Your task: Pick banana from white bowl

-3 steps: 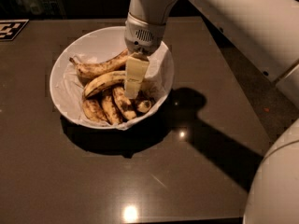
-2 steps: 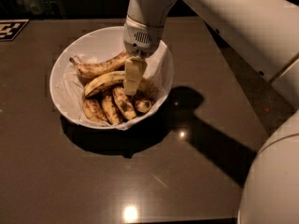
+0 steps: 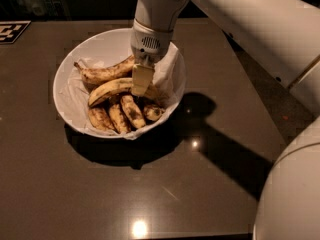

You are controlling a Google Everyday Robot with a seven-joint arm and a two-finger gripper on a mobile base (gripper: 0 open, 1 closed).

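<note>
Not much has changed in the last second. My pincer (image 3: 142, 84) has closed and come down a little, and it is still low inside the white bowl (image 3: 105, 43). None of the fruit has moved. The banana (image 3: 111, 88) lies just where it did before, so I think it has not been lifted yet. To me, the pick is still at the grab part and the pull-up part has not started.

The banana is the long, yellow, curved one in the middle of the bowl. It rests on the crinkly white paper (image 3: 75, 91). One end points to the left side of the bowl. The other end runs right under my pincer and comes out on its right side. So the pincer sits over the middle of the banana, not over its right end. It looks very close, maybe touching, but I cannot be sure.

I cannot tell if the closed pincer is pinching the banana. It blocks my view of that spot.

A long browner banana (image 3: 102, 74) lies just behind the yellow one, and it also runs up to the pincer. Four short spotty bananas (image 3: 120, 116) lie in front, nearer to me. The bowl sits on the dark table (image 3: 100, 194).
</note>
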